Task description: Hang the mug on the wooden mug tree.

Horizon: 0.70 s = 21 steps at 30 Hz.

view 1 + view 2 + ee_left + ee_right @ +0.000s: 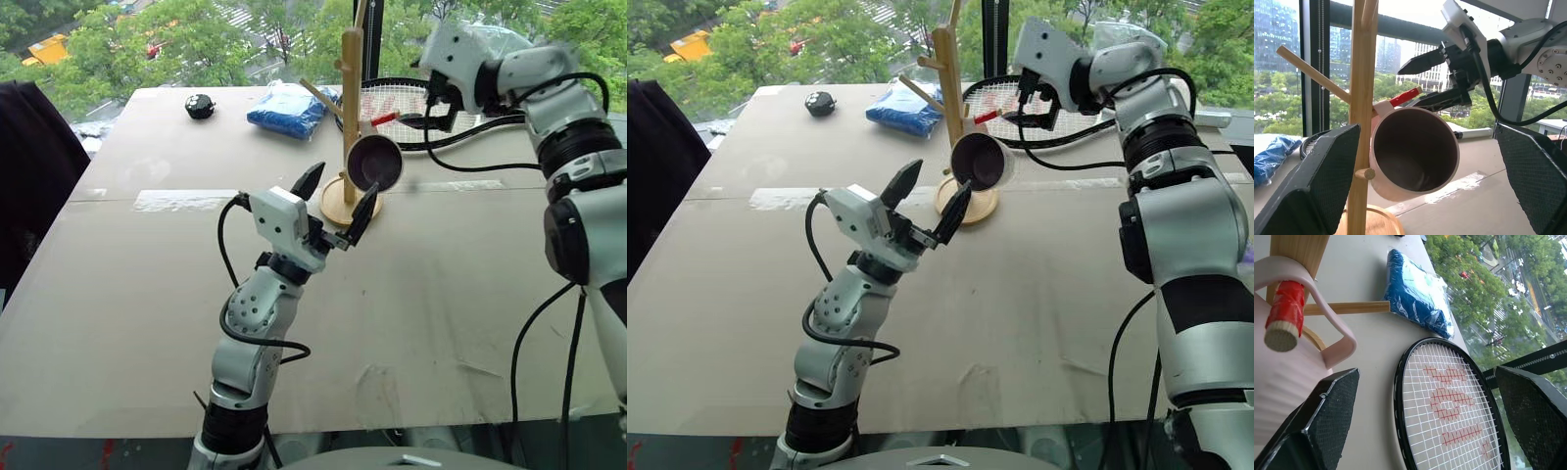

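The mug [375, 163] is hanging on the wooden mug tree [350, 108], its handle looped over the red-tipped peg [1284, 309] on the pole's 3 o'clock side, dark inside facing the camera. Looks fully supported by the peg, since neither gripper is touching it.

The right gripper [1030, 106] sits just off the mug at about 1 o'clock, up by the peg tip, fingers spread wide with nothing between them. The left gripper [334, 206] is raised at roughly 7 o'clock from the mug, just in front of the tree's round base, also wide open and empty, fingers angled up toward the mug.

The head views give the whole desk [147, 294]: a blue packet [286, 108] at about 10 o'clock from the tree, a small black object [200, 106] farther out at 9 to 10 o'clock, and a tennis racket [1009, 98] behind the tree under the right arm.

The left wrist view looks straight into the mug's mouth, with the right gripper's open fingers beyond it. The right wrist view shows the handle wrapped around the red peg up close, plus the racket strings with red markings.
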Each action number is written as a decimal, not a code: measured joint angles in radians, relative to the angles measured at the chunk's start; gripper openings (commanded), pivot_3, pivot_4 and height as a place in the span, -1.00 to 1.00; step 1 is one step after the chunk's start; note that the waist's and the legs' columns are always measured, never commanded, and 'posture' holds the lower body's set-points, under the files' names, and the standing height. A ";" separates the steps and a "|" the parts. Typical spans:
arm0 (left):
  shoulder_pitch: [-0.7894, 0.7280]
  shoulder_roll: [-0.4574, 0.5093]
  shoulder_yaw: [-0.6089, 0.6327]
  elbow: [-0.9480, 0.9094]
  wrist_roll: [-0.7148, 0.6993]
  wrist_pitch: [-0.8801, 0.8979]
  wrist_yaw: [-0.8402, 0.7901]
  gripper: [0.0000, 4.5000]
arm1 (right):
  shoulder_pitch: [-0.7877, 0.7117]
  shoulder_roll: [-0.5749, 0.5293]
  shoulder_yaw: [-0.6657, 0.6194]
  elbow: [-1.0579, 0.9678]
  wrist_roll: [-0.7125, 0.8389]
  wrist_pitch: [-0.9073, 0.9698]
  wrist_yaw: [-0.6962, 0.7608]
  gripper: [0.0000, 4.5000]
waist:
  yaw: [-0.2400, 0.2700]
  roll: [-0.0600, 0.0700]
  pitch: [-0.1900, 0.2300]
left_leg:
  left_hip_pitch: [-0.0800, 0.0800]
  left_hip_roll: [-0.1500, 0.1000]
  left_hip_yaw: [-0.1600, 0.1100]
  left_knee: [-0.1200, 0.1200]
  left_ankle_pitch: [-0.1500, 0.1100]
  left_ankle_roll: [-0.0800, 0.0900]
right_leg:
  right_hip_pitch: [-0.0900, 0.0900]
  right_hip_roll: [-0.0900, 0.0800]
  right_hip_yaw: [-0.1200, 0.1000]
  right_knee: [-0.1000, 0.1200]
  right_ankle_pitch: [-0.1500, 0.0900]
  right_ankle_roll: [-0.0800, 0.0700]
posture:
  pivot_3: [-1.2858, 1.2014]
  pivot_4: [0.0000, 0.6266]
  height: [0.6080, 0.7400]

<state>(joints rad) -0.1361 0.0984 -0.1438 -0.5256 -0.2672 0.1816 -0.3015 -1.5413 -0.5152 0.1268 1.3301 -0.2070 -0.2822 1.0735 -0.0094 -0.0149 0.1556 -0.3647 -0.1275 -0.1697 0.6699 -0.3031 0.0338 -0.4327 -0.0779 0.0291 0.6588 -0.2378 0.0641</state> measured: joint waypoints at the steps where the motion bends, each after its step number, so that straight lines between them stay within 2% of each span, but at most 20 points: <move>1: 0.016 0.014 0.005 -0.006 -0.005 0.009 -0.002 1.00 | 0.021 -0.022 -0.018 -0.006 0.017 0.018 0.031 0.98 | 0.000 0.000 0.000 | 0.000 0.000 0.000 0.000 0.000 0.000 | 0.000 0.000 0.000 0.000 0.000 0.000 | 0.03 -0.52 1.00; 5: 0.119 0.097 0.041 -0.034 -0.031 0.038 -0.036 1.00 | 0.184 -0.110 -0.092 -0.061 0.115 0.128 0.215 0.98 | -0.005 0.000 0.000 | 0.000 0.000 0.001 -0.001 0.000 0.000 | 0.000 0.000 0.005 0.000 0.000 0.000 | 0.03 -0.52 1.00; 7: 0.179 0.136 0.055 -0.049 -0.044 0.051 -0.059 1.00 | 0.314 -0.131 -0.137 -0.185 0.194 0.218 0.305 0.98 | -0.006 0.001 0.000 | 0.001 0.001 0.002 -0.001 0.000 0.000 | 0.000 0.000 0.006 0.000 0.000 0.000 | 0.03 -0.52 1.00; 10: 0.297 0.211 0.072 -0.051 -0.039 0.063 -0.089 1.00 | 0.659 -0.141 -0.218 -0.585 0.360 0.426 0.349 0.98 | 0.001 0.002 -0.001 | 0.000 0.002 0.000 -0.001 0.000 0.000 | 0.000 0.001 0.005 0.000 0.000 0.000 | 0.03 -0.52 1.00; 12: 0.371 0.250 0.080 -0.050 -0.032 0.068 -0.110 1.00 | 0.991 -0.113 -0.281 -0.967 0.499 0.611 0.289 0.98 | 0.020 0.005 -0.003 | -0.001 0.002 -0.001 -0.002 0.000 0.000 | -0.001 0.001 0.003 -0.001 0.000 0.000 | 0.03 -0.52 1.00; 13: 0.392 0.258 0.086 -0.051 -0.031 0.068 -0.115 1.00 | 1.064 -0.095 -0.291 -1.046 0.530 0.648 0.271 0.98 | 0.022 0.006 -0.002 | -0.002 0.002 -0.001 -0.001 0.000 0.000 | -0.001 0.001 0.003 0.000 0.000 0.000 | 0.03 -0.52 1.00; 16: 0.480 0.301 0.104 -0.047 -0.031 0.059 -0.154 1.00 | 1.446 0.028 -0.360 -1.469 0.658 0.739 0.105 0.98 | 0.032 0.008 -0.003 | 0.000 0.002 0.000 -0.002 -0.001 0.000 | 0.000 0.001 0.004 0.000 0.000 0.000 | 0.03 -0.52 1.00; 18: 0.509 0.308 0.108 -0.044 -0.034 0.058 -0.170 1.00 | 1.563 0.093 -0.370 -1.591 0.689 0.733 0.032 0.98 | 0.029 0.010 -0.002 | 0.003 0.002 0.003 -0.001 -0.001 0.000 | 0.002 0.002 0.007 0.000 0.001 -0.001 | 0.03 -0.52 1.00; 21: 0.535 0.316 0.109 -0.044 -0.038 0.052 -0.191 1.00 | 1.717 0.134 -0.368 -1.715 0.640 0.645 -0.089 0.98 | 0.028 0.009 -0.002 | 0.008 0.002 0.006 0.000 -0.004 0.003 | 0.007 0.003 0.009 -0.002 0.004 0.002 | 0.03 -0.52 1.00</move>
<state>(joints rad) 0.3990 0.4140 -0.0348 -0.5694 -0.3056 0.2333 -0.4922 0.1756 -0.3811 -0.2408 -0.3849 0.4334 0.3623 0.9841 0.0190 -0.0064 0.1535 -0.3571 -0.1252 -0.1641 0.6701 -0.3069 0.0368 -0.4253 -0.0748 0.0377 0.6569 -0.2336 0.0656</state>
